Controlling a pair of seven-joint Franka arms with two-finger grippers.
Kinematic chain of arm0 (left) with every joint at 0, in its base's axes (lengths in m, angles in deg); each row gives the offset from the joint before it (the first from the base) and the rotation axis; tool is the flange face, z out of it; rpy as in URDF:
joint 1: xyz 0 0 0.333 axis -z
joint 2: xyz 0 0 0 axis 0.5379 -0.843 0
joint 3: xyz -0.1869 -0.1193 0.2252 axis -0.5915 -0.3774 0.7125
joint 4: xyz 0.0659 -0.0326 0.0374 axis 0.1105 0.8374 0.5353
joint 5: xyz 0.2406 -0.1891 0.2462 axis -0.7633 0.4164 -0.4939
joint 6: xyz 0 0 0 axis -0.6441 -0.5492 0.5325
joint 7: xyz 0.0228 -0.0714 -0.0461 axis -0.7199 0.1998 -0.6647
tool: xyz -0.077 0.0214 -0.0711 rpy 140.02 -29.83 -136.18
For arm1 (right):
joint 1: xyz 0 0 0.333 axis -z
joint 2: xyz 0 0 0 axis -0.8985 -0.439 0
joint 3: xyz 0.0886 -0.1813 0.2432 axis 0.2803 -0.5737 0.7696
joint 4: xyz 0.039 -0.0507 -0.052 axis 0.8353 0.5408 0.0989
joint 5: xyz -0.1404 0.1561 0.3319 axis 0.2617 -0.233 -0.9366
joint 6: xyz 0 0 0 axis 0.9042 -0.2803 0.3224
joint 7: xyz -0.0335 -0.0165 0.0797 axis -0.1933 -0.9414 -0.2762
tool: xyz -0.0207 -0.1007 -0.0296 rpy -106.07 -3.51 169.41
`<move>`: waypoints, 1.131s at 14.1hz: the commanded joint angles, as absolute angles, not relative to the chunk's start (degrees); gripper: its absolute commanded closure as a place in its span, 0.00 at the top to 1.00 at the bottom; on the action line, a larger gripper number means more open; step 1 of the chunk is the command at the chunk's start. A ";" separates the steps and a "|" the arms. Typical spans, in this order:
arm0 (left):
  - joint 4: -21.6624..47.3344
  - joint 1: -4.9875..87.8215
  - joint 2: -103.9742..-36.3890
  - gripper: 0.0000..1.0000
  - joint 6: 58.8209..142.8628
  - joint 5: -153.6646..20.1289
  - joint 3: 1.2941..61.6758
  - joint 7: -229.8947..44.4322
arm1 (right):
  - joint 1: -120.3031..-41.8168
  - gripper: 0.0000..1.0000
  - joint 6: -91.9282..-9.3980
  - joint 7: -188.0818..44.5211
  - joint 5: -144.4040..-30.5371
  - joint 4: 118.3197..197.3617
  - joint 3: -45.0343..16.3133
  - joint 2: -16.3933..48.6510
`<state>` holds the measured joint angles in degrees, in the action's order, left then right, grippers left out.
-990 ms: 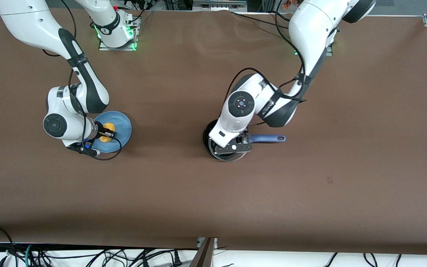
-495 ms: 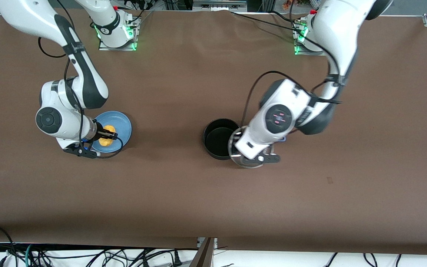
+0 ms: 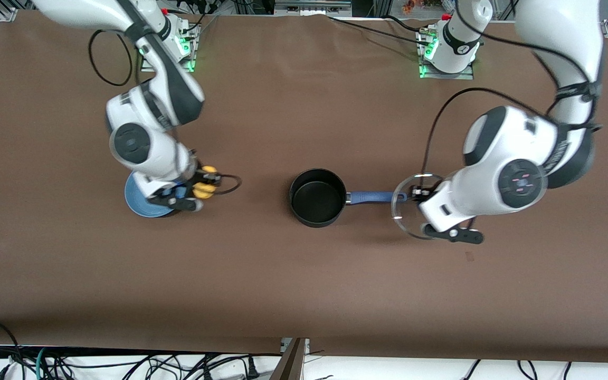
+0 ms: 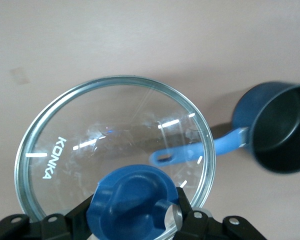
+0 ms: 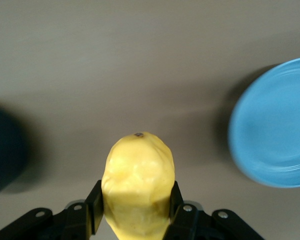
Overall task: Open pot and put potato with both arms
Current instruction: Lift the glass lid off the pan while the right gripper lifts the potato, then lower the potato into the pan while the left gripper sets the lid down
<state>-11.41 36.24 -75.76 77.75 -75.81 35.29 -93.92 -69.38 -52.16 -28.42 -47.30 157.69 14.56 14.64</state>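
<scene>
The black pot (image 3: 317,197) stands open at mid table, its blue handle (image 3: 375,197) pointing toward the left arm's end; it also shows in the left wrist view (image 4: 282,127). My left gripper (image 3: 421,203) is shut on the blue knob (image 4: 137,200) of the clear glass lid (image 3: 407,208), held in the air over the handle's tip. My right gripper (image 3: 206,182) is shut on the yellow potato (image 3: 206,179), held over the table between the plate and the pot. The potato fills the right wrist view (image 5: 137,182) between the fingers.
The flat light-blue plate (image 3: 138,203) lies toward the right arm's end of the table, partly under the right arm, and shows bare in the right wrist view (image 5: 272,127). Brown table cover (image 3: 304,274) spreads all round.
The left gripper lifted the lid off the pot and carried it toward the left arm's end. The right gripper lifted the potato off the plate and moved it toward the pot.
</scene>
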 commanded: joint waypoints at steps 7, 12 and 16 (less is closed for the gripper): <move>18.10 14.10 -62.76 0.00 95.85 -73.39 34.69 -58.45 | -83.12 0.34 -59.74 -13.40 -46.76 138.99 14.73 -0.73; 21.94 8.55 -69.86 0.00 108.75 -73.39 34.78 -49.10 | -85.75 0.34 -69.93 -10.60 -46.85 134.49 14.73 -6.72; 13.35 8.72 -79.60 0.00 108.75 -73.39 34.87 -49.63 | -87.51 0.34 -76.71 -9.62 -46.93 134.40 14.73 -9.18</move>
<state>20.42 8.68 -74.03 109.56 -74.35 35.30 -50.67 -86.17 -74.76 -10.74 -47.27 136.67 14.80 -7.29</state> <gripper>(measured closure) 0.401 0.458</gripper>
